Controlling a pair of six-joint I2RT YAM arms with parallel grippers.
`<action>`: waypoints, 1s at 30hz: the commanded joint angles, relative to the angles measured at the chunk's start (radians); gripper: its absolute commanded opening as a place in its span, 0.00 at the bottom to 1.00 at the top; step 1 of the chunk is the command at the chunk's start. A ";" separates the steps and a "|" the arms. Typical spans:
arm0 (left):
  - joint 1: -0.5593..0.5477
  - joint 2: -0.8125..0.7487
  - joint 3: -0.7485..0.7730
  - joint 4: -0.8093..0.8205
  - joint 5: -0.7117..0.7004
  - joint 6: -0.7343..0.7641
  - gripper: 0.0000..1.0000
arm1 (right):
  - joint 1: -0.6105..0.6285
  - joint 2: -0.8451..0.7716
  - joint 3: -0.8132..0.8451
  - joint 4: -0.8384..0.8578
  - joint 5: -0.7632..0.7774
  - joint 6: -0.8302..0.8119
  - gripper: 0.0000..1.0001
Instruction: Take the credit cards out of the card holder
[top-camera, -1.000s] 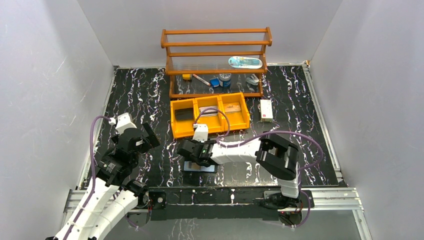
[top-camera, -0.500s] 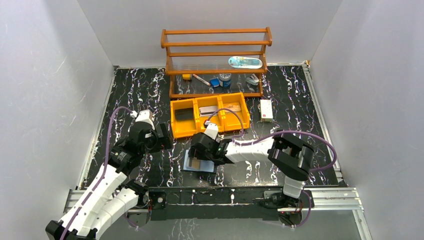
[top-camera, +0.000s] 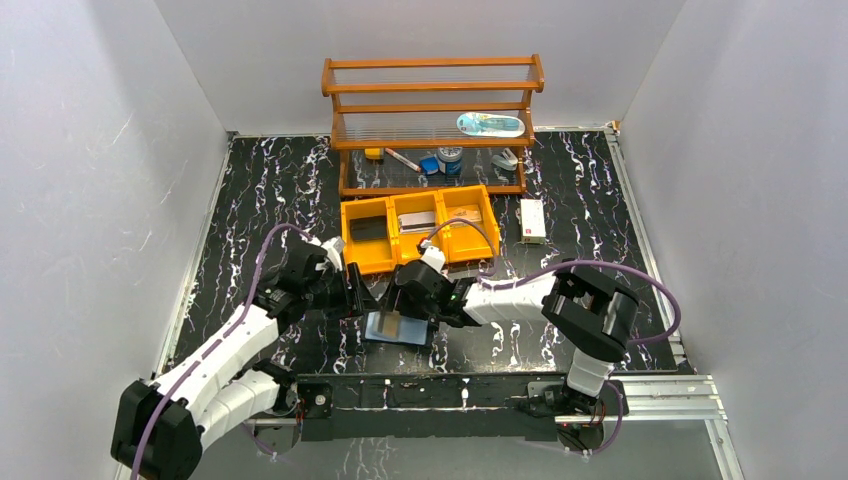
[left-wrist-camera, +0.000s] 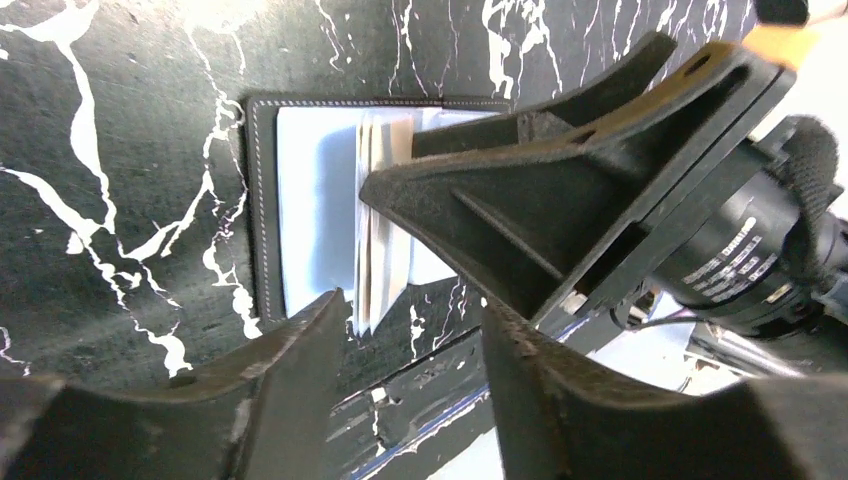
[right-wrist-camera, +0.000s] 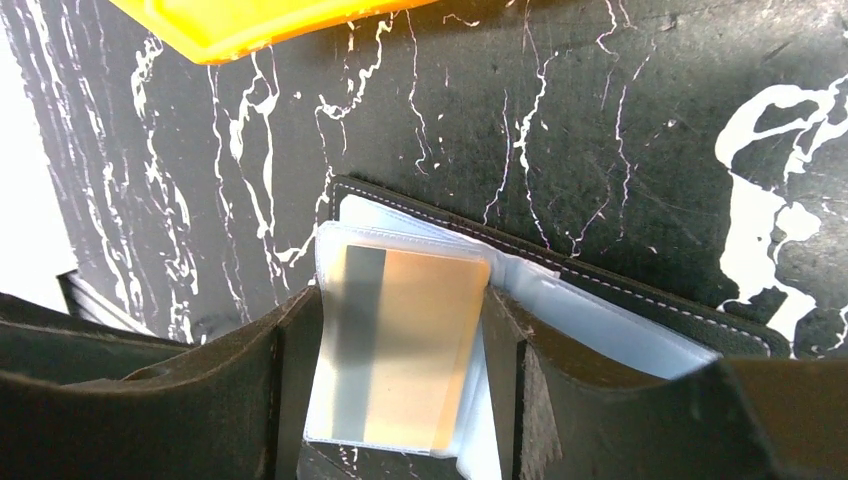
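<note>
Open and flat, pale inside up, the card holder (top-camera: 400, 328) on the black marbled table (top-camera: 260, 190), near the front edge and a little short of the yellow bin tray (top-camera: 347, 240). Raised off its panels, a tan credit card (right-wrist-camera: 420, 360) in a clear sleeve. Half closed, the right gripper (right-wrist-camera: 402, 300), pinching that card by both long edges. Just beside the holder, the left gripper (left-wrist-camera: 412, 305), fingers parted, gripping nothing.

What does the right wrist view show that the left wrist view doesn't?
Right wrist only: the tan card, face up, pinched by the right pincer; a corner of the yellow bin. Left wrist only: the clear sleeves edge-on, the open left pincer, the right arm from outside. Both: the open card holder on the marbled table.
</note>
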 joint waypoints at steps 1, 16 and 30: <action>-0.007 0.033 -0.029 -0.017 0.045 -0.033 0.44 | -0.013 0.059 -0.056 0.028 -0.068 0.061 0.65; -0.009 0.070 -0.047 -0.031 -0.046 -0.055 0.28 | -0.026 0.051 -0.079 0.045 -0.082 0.069 0.65; -0.009 0.078 -0.049 -0.034 -0.093 -0.062 0.26 | -0.036 0.043 -0.096 0.063 -0.094 0.075 0.65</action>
